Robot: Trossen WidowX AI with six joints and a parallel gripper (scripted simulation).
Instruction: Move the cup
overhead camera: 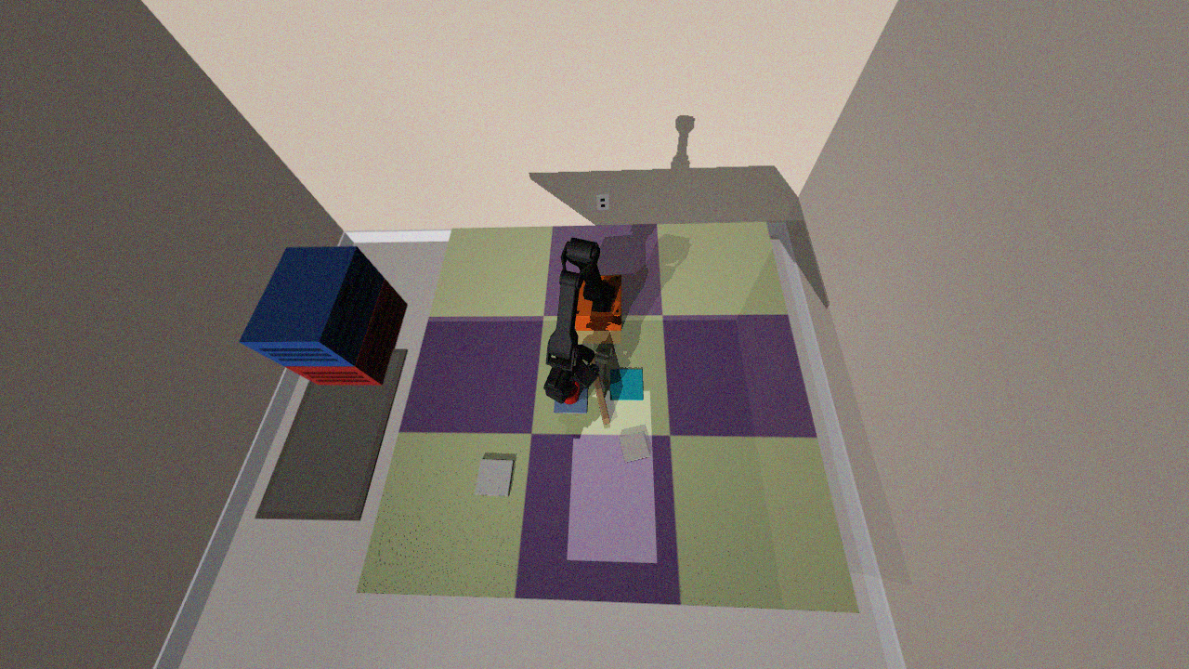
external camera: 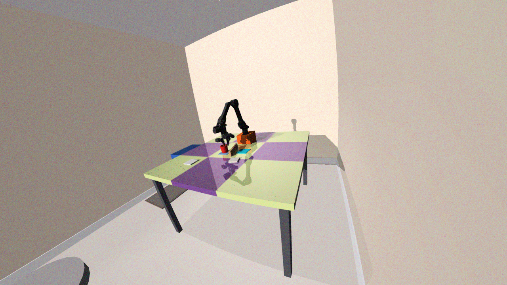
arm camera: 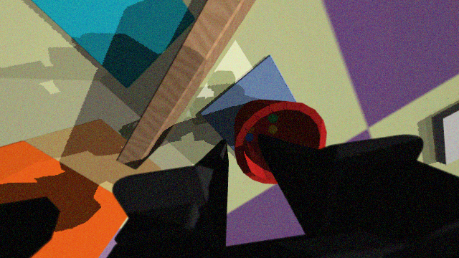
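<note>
Checkered table [external camera: 269,184] between bare walls; gripper [arm camera: 242,150], part-closed, apparently straddles the cup [arm camera: 281,137] rim, gripping nothing.

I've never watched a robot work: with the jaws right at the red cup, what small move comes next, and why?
Probably closing the jaws gently on the cup's wall. They stand apart, one tip inside the rim and one outside, gripping nothing, and the cup sits on the blue pad. Gently, because marbles lie inside.

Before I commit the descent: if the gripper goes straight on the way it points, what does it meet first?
Most likely the rim of the red cup with marbles: one jaw of the gripper overlaps it, the other lies outside. Depth is unclear.
</note>
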